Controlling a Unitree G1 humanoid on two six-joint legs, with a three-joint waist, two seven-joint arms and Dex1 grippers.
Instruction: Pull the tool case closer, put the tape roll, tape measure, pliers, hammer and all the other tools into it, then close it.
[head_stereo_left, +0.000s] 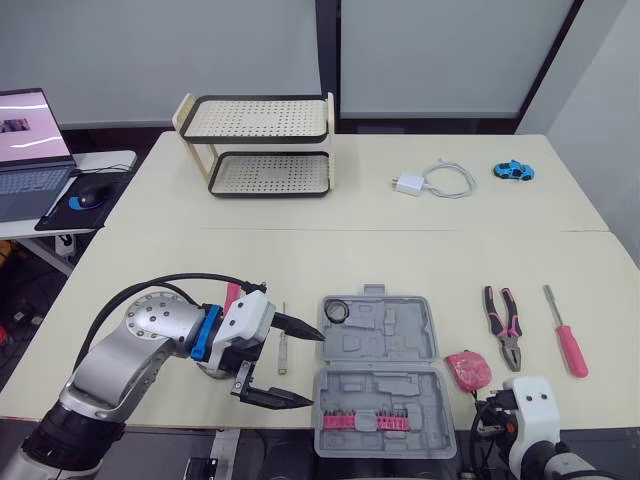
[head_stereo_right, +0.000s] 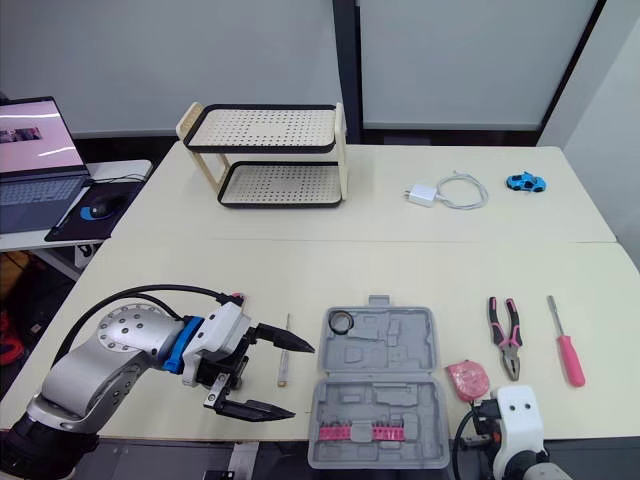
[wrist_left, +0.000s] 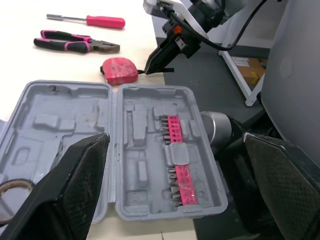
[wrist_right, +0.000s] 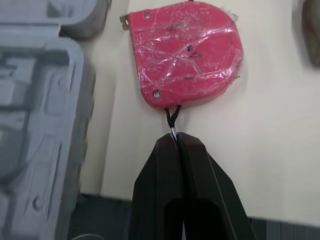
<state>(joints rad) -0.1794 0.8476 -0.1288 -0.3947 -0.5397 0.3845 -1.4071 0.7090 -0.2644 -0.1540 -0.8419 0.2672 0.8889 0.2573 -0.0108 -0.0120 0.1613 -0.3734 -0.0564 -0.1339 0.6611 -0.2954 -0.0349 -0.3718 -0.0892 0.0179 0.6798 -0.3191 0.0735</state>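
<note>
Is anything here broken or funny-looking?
The pink tape measure, beside the open case, is wrapped in crinkled clear tape, as if patched. The right gripper pinches only its thin cord, fingers shut.

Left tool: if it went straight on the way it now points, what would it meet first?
The open tool case: the left tool, held open, points at its left edge. Height is unclear, so it might pass just above the rim.
</note>
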